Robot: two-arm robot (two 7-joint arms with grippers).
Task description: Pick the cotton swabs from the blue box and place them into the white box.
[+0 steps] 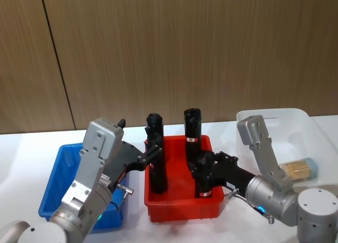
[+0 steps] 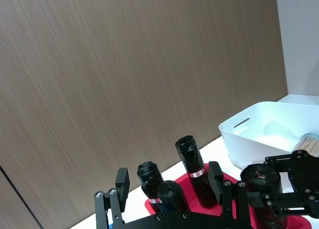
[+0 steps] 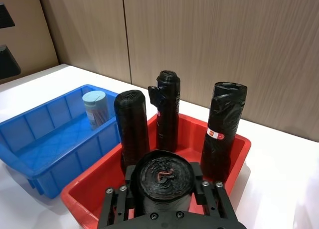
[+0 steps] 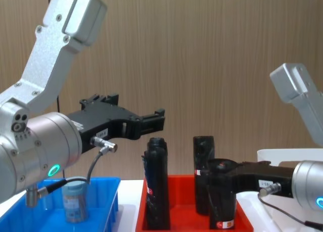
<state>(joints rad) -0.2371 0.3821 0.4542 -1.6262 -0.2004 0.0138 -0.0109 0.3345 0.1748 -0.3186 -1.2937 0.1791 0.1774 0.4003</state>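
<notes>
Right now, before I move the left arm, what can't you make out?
Blue box floor, head view: covered by the left arm, whose open left gripper hangs over the red tray.
White box near side, head view: behind the right arm; cotton swabs count unsure.
Right gripper's black roll, right wrist view: lower part behind the gripper body.

my left arm hides most of the blue box (image 1: 59, 175); my right arm covers the white box's (image 1: 296, 128) near wall and part of the cotton swab jar (image 1: 299, 169).
</notes>
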